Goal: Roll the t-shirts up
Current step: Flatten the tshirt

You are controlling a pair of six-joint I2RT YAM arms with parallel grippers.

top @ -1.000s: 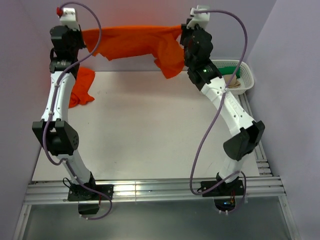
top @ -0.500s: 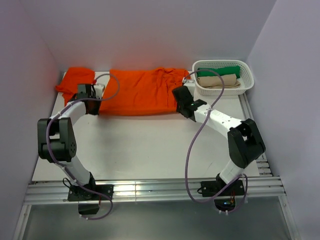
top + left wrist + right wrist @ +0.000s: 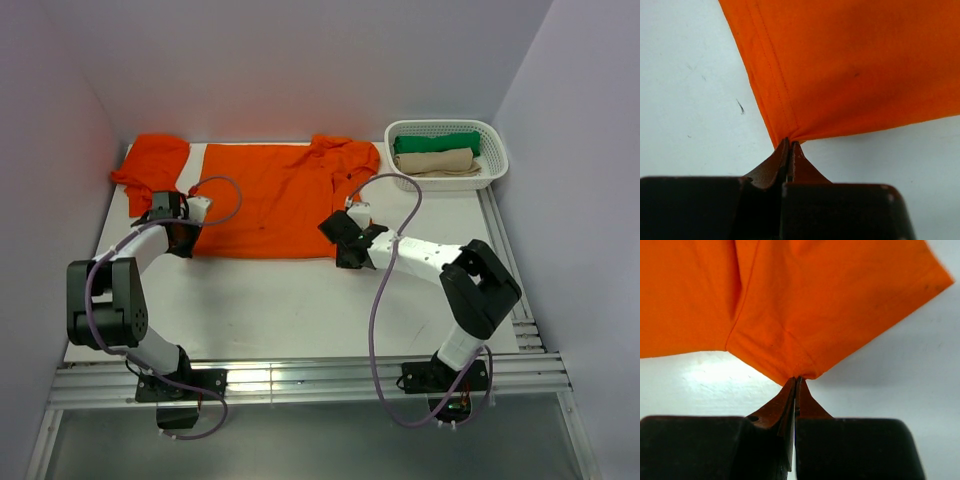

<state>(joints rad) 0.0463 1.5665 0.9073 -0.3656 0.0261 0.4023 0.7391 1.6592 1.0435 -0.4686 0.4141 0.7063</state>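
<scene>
A bright orange cloth t-shirt (image 3: 275, 195) lies spread flat on the white table (image 3: 300, 300); left gripper (image 3: 186, 238) and right gripper (image 3: 340, 243) each pinch a near corner, jaws fully closed.

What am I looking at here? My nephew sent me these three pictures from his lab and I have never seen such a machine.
These are two robot arms bolted at the near edge of a white table. The wide picture comes from a camera above and behind them; the two close-ups come from cameras on each wrist, looking along the fingers. An orange t-shirt lies spread flat. The left gripper is shut on one near corner of it, the right gripper on the other. A second orange t-shirt lies bunched at the far left. A white basket at the far right holds folded green and tan cloth.
</scene>
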